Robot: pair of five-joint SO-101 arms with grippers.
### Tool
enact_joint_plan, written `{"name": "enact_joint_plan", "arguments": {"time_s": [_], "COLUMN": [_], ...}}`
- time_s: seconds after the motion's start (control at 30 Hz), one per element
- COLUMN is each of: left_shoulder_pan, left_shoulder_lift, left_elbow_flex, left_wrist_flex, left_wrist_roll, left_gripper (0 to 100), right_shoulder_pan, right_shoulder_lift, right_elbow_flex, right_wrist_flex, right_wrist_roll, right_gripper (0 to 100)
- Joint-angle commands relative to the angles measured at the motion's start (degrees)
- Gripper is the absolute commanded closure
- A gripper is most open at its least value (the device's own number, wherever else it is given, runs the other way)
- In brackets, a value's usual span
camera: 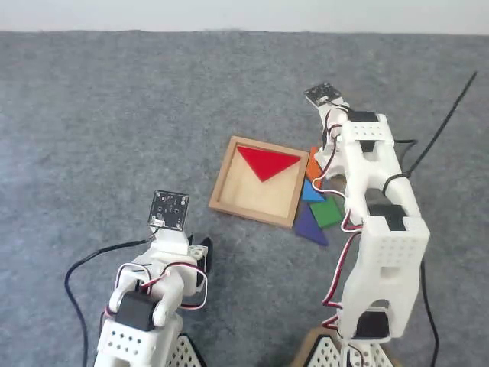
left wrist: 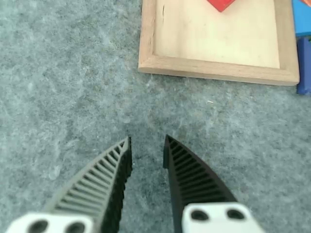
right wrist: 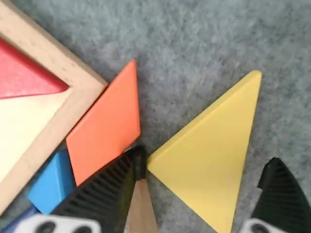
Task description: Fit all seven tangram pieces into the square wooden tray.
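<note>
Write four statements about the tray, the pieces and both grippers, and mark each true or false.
1. The red triangle lies inside the wooden tray. True.
2. The left gripper is shut on a piece. False: it is open and holds nothing, over the carpet short of the tray.
3. The right gripper is open, with the yellow triangle between its fingers. True.
4. The orange piece sits in the tray. False: it lies on the carpet outside, against the tray's corner.
</note>
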Motion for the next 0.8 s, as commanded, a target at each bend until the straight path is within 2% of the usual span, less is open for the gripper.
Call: {"name": "enact_joint_plan", "arguments": {"time_s": [0.0,0.27,0.37,0.57,0.77], "left_shoulder_pan": [0.09,0.09,0.09,0.09,0.09], "left_shoulder_lift": [-0.97,-0.97,-0.97,-0.97,-0.97], "left_elbow_flex": [-0.66,-0.66,-0.66,-0.66,-0.66], "left_wrist_flex": [0.09,0.09,0.09,0.09,0.09], "left_wrist_roll": [0.35,0.35,0.35,0.35,0.35], "left_gripper": [89,89,89,89,89], "right_shoulder_pan": [0.22,-0.13,-0.92,-2.59,-0.84], "right_shoulder_lift": [0.48,0.48,0.48,0.57,3.03], "right_elbow_flex": [-4.22,-8.79,-9.23,-9.05,-9.23], "right_wrist_flex": [-0.75,1.98,1.98,1.63,1.71], "right_wrist_roll": [-2.11,-17.58,-21.27,-24.70,-24.97], "right_gripper": [62.5,62.5,62.5,62.5,62.6]}}
